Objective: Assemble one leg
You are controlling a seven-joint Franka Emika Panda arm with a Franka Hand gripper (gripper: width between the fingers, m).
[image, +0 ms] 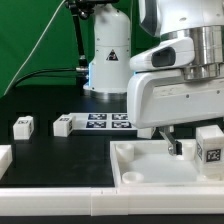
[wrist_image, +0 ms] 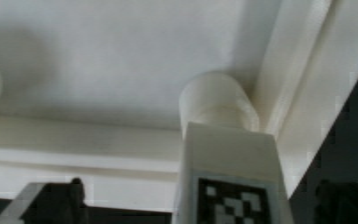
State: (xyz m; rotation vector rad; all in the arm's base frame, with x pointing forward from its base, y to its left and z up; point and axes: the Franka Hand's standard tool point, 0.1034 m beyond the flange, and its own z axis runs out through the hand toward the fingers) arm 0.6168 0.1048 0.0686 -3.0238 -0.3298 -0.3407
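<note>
A white leg (image: pixel 210 150) with a black-and-white tag stands upright at the exterior view's right, at a corner of the large white tray-like piece (image: pixel 150 182). In the wrist view the leg (wrist_image: pixel 229 160) runs toward a round corner socket (wrist_image: pixel 220 92) of the tray (wrist_image: pixel 105 70). My gripper (image: pixel 186 150) is low over that corner. Its dark fingers (wrist_image: pixel 48 205) stand on both sides of the leg (wrist_image: pixel 202 205), with a wide gap on one side, so the jaws are open. Two more legs (image: pixel 23 126) (image: pixel 63 125) lie on the black table at the left.
The marker board (image: pixel 108 121) lies behind the tray in the middle. Part of another white piece (image: pixel 4 158) shows at the left edge. A white rail (image: pixel 60 205) runs along the front. The robot base (image: pixel 108 50) stands at the back.
</note>
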